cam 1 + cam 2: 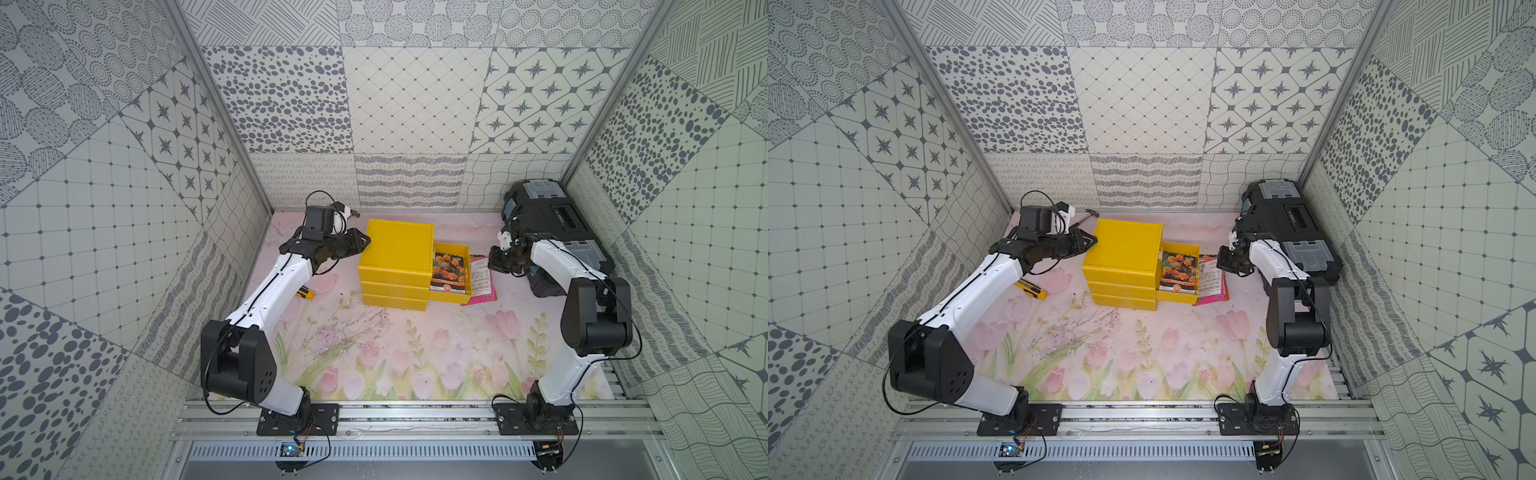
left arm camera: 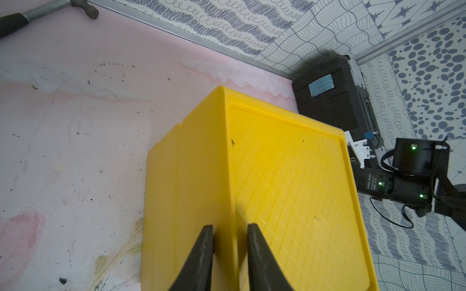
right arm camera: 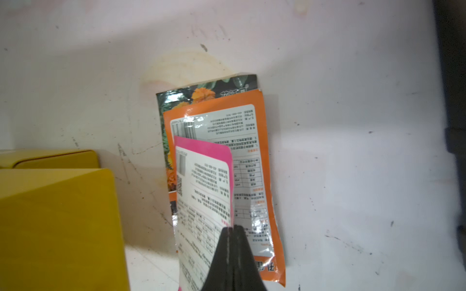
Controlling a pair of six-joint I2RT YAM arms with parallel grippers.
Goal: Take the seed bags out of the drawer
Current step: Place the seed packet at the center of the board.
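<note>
Seed bags [image 1: 483, 279] overlap on the bench [image 1: 374, 345] just beside the open middle drawer [image 1: 447, 296] of a yellow drawer cabinet [image 1: 395, 249] in both top views, and one orange-flower bag [image 1: 448, 269] lies face up inside that drawer. The left gripper [image 1: 360, 243] sits at the cabinet's top edge on the side away from the drawer. The right gripper [image 1: 495, 262] is at the loose bags, in front of a black toolbox [image 1: 557, 220]. The left wrist view shows the left gripper [image 2: 230, 225] narrowly parted astride the cabinet's top edge; whether it touches cannot be told. The right wrist view shows the right gripper [image 3: 230, 228] pinched tight on the edge of a pink-bordered bag [image 3: 204, 181], above an orange-bordered bag [image 3: 252, 141] lying back up on the bench.
</note>
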